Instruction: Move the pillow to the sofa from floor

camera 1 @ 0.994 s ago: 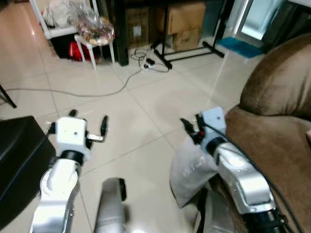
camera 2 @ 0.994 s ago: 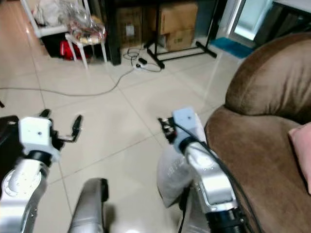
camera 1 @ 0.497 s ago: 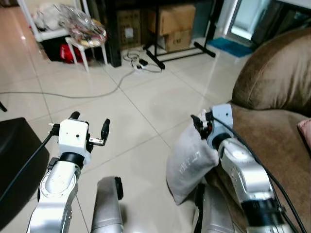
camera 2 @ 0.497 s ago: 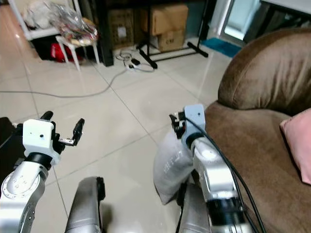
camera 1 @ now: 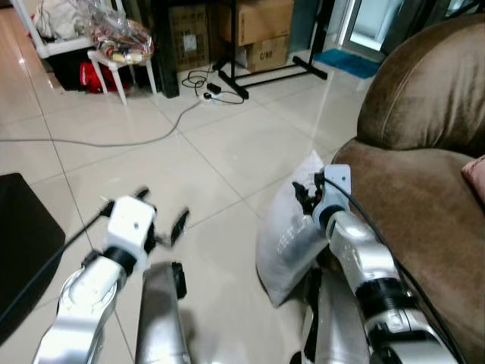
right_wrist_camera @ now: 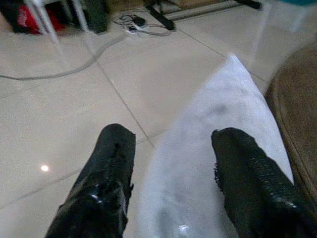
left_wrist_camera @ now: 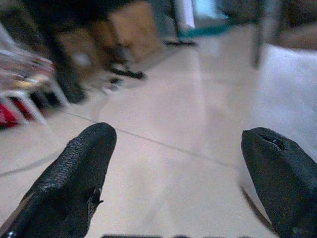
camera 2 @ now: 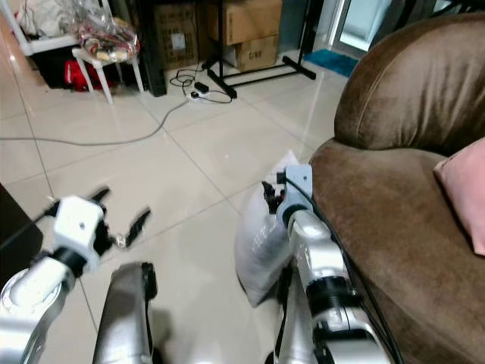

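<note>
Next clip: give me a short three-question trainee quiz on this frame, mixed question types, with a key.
1. True or false: the white pillow lies on the sofa seat.
2. Which gripper is at the pillow? A) left gripper B) right gripper
3. Fill in: the pillow stands on the tiled ____, leaning against the sofa's front.

Key: 1 false, it is on the floor beside the sofa. 2 B, its fingers are spread over the pillow's top edge. 3 floor.
</note>
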`<state>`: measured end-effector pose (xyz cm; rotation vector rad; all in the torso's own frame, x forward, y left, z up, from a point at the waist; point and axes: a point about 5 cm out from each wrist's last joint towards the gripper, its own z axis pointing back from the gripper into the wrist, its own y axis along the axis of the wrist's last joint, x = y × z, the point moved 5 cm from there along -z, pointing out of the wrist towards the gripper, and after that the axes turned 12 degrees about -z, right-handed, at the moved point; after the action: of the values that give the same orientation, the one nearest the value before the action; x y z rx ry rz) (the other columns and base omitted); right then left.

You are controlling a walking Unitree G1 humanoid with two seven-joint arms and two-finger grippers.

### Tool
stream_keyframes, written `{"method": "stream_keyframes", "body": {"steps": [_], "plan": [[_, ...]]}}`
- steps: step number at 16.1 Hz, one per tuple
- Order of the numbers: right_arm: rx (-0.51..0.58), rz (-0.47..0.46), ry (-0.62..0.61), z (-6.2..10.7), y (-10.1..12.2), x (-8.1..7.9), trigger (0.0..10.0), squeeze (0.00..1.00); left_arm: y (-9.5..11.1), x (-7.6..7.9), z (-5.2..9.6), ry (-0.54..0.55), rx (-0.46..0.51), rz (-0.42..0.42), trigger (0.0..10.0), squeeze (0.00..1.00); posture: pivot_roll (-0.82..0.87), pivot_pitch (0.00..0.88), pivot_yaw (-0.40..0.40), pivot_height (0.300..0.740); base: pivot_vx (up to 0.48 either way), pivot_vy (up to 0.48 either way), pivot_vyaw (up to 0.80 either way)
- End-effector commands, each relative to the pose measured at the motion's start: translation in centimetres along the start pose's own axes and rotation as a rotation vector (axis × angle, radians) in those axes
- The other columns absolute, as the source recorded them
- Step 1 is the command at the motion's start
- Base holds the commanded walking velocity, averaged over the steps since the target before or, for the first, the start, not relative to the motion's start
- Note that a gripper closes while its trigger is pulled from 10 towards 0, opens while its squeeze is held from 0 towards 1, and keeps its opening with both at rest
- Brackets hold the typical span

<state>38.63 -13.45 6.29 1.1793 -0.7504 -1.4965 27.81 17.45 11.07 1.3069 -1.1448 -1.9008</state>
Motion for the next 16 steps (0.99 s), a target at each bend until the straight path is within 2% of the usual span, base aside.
{"method": "stream_keyframes", "body": {"steps": [1,4,6,7,10,11,12,13,15,16], "plan": [[0.036,-0.059,-0.001,-0.5,0.9,0.4,10.0,1.0,0.3,0.8,0.2,-0.1,0.017,0.011,10.0,0.27,0.0,0.0,-0.015,0.426,0.0,0.0,0.0],[0.028,-0.09,-0.024,-0.9,0.4,0.9,10.0,1.0,1.5,1.2,0.4,-0.171,0.063,0.019,10.0,0.27,-0.01,0.0,-0.008,0.426,0.0,0.0,0.0],[0.031,-0.06,-0.072,-1.1,0.3,1.7,10.0,1.0,2.3,2.0,0.4,-0.238,0.096,0.025,10.0,0.27,-0.01,0.0,0.002,0.426,0.0,0.0,0.0],[0.024,0.003,-0.138,-1.3,0.2,2.5,10.0,1.0,2.9,3.0,0.7,-0.304,0.114,0.035,10.0,0.27,-0.02,0.0,0.011,0.426,0.0,0.0,0.0],[-0.012,0.055,-0.266,-1.2,-0.3,4.2,10.0,1.0,3.0,3.3,0.8,-0.337,0.11,0.03,10.0,0.27,-0.01,0.012,0.017,0.426,0.0,0.0,0.0],[-0.065,0.075,-0.344,-1.0,-1.1,5.3,10.0,1.0,3.0,3.5,0.9,-0.363,0.109,0.039,10.0,0.27,-0.01,0.012,0.017,0.426,0.0,0.0,0.0],[-0.123,0.052,-0.392,-0.6,-2.2,6.0,10.0,0.15,3.0,3.9,1.1,-0.402,0.1,0.067,10.0,0.27,0.0,0.018,0.021,0.426,0.0,0.0,0.0],[-0.194,-0.061,-0.392,-0.4,-4.0,5.9,10.0,0.0,2.6,4.9,1.9,-0.494,0.071,0.118,10.0,0.27,-0.01,0.014,0.022,0.426,0.0,0.0,0.0],[-0.246,-0.211,-0.345,-0.4,-5.4,4.8,10.0,0.0,2.2,5.5,2.6,-0.55,0.046,0.11,10.0,0.27,0.0,0.01,0.021,0.426,0.0,0.0,0.0],[-0.267,-0.245,-0.29,-0.5,-5.9,3.8,10.0,0.0,2.2,5.5,2.6,-0.548,0.045,0.106,10.0,0.27,0.0,0.01,0.02,0.426,0.0,0.0,0.0]]}}
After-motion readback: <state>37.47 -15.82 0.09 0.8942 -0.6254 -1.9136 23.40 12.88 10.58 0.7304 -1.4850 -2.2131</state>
